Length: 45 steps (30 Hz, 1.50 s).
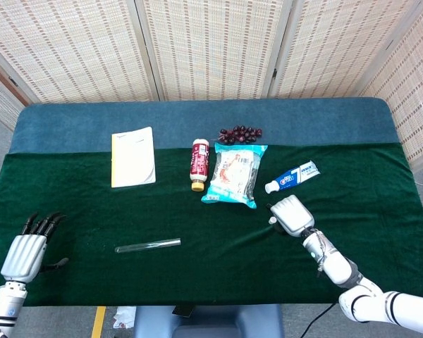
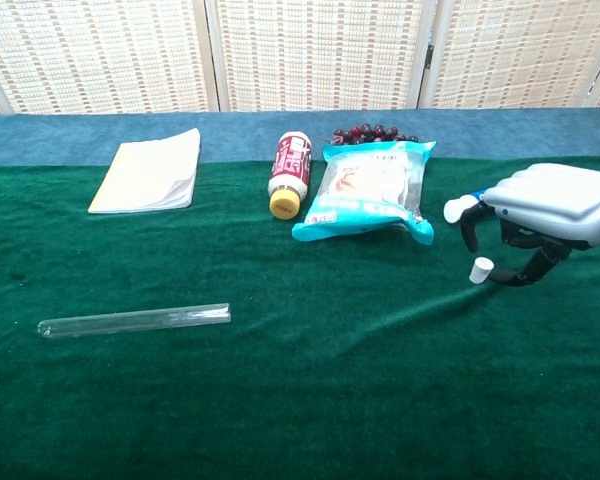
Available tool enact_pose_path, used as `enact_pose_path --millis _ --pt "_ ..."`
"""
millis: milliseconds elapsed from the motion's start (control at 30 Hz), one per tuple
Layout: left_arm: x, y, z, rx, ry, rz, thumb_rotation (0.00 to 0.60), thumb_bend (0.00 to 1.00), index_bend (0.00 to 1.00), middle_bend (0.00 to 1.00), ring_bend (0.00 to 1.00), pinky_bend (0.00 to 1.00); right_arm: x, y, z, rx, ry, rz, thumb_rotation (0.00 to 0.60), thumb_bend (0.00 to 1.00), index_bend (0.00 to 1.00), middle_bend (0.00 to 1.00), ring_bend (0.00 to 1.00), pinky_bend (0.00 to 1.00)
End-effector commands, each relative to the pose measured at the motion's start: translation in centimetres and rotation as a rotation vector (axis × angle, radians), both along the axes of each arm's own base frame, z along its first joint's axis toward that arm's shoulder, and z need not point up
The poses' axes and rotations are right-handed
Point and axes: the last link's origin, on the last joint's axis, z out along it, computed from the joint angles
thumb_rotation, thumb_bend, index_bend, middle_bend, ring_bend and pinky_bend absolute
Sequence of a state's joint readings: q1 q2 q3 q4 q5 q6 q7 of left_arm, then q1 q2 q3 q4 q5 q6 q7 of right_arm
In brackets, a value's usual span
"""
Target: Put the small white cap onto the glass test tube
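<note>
R hand (image 2: 550, 205) hovers over the small white cap (image 2: 481, 268), fingers curled down around it w/ a gap, nothing held. In head view the cap shows at the palm's left edge; contact can't be told. Cap stands on the green worktop (image 1: 218, 267), near the toothpaste tube (image 1: 292, 177). Glass test tube (image 2: 134, 320) lies flat, front-left, long axis roughly left-right, far from cap. L hand (image 1: 27, 252) only in head view, at the left edge, fingers spread, empty.
</note>
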<state>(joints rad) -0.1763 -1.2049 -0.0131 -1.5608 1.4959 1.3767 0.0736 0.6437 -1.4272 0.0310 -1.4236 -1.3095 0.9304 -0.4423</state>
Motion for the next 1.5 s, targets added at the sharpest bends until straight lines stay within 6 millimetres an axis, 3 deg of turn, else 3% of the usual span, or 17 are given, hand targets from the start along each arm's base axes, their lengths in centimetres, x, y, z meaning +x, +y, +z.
enact_pose_path --millis 33,867,1100,1233,1367,1500 --pt "0.0 0.0 0.0 0.001 0.0 0.004 0.6 0.15 0.16 0.15 0.2 0.0 -0.1 -0.1 -0.2 0.005 0.003 -0.004 0.516 0.42 0.44 1.0 1.0 1.0" --pt "-0.5 -0.2 0.0 0.002 -0.001 0.023 0.6 0.15 0.15 0.15 0.2 0.0 0.1 -0.1 -0.7 0.015 0.022 -0.013 0.527 0.45 0.47 1.0 1.0 1.0" --pt "-0.5 0.1 -0.1 0.006 -0.005 0.018 0.6 0.15 0.15 0.15 0.2 0.0 0.3 -0.3 -0.5 0.006 0.015 -0.012 0.557 0.5 0.59 1.0 1.0 1.0" --pt "0.0 0.8 -0.1 -0.015 -0.008 -0.008 0.6 0.15 0.17 0.16 0.21 0.0 0.9 -0.3 0.8 -0.009 -0.01 -0.008 0.574 0.53 0.69 1.0 1.0 1.0" --pt "0.7 2.2 -0.4 -0.049 0.002 -0.056 0.6 0.15 0.22 0.24 0.28 0.02 1.9 0.1 3.0 -0.022 -0.066 -0.014 0.584 0.56 0.75 1.0 1.0 1.0" --pt "1.5 3.9 -1.3 -0.096 0.021 -0.099 0.6 0.17 0.3 0.37 0.4 0.16 2.6 0.8 5.4 -0.034 -0.086 -0.006 0.585 0.57 0.78 1.0 1.0 1.0"
